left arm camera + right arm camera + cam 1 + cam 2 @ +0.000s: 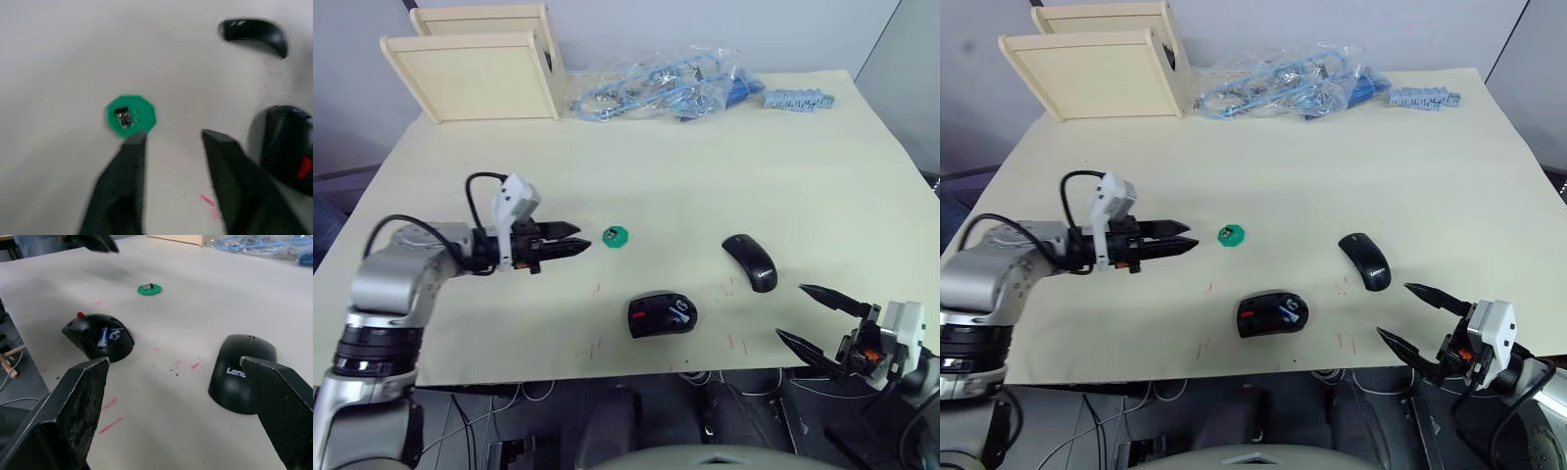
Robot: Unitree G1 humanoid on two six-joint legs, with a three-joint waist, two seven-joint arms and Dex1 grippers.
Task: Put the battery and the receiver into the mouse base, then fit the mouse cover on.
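A cream table (822, 166) is carrying everything. The left gripper (576, 241) is hovering with fingers parted, empty, just beside a green disc (616, 236) holding the receiver (122, 116). The right gripper (811, 315) is gaping empty near the mouse cover (750, 260); the mouse base (661, 314) is lying between them, the battery (103, 337) showing blue inside it.

Pale table (822, 176) against grey wall (705, 24), wooden boxes (480, 73) behind.

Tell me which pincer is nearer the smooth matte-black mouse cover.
Right. The right pincer sits open just beyond the smooth matte-black mouse cover, near the table's front edge. The left pincer is farther off, open beside the green octagonal disc.
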